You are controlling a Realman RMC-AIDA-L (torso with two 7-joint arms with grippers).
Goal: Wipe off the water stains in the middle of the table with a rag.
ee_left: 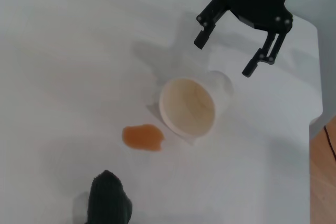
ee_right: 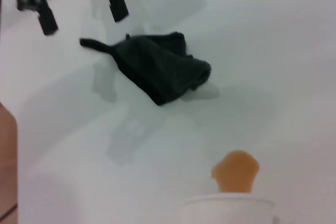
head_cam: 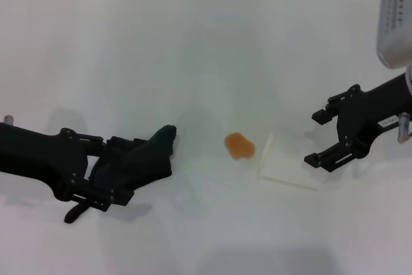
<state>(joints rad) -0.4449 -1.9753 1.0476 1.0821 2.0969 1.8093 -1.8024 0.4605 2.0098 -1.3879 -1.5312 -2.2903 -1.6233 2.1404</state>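
The black rag (head_cam: 147, 158) lies crumpled on the white table (head_cam: 193, 43) at the left, its pointed corner towards the front. My left gripper (head_cam: 129, 169) is open, its fingers spread over the rag's near end; the right wrist view shows them apart (ee_right: 83, 18) just behind the rag (ee_right: 163, 69). The orange-brown water stain (head_cam: 239, 146) sits mid-table, a short way right of the rag; it also shows in both wrist views (ee_left: 143, 137) (ee_right: 236, 170). My right gripper (head_cam: 313, 138) is open and empty at the right.
A translucent white cup (head_cam: 290, 159) lies on its side between the stain and my right gripper, its mouth (ee_left: 188, 109) facing the stain. The table's right edge (ee_left: 317, 77) is close behind the right arm.
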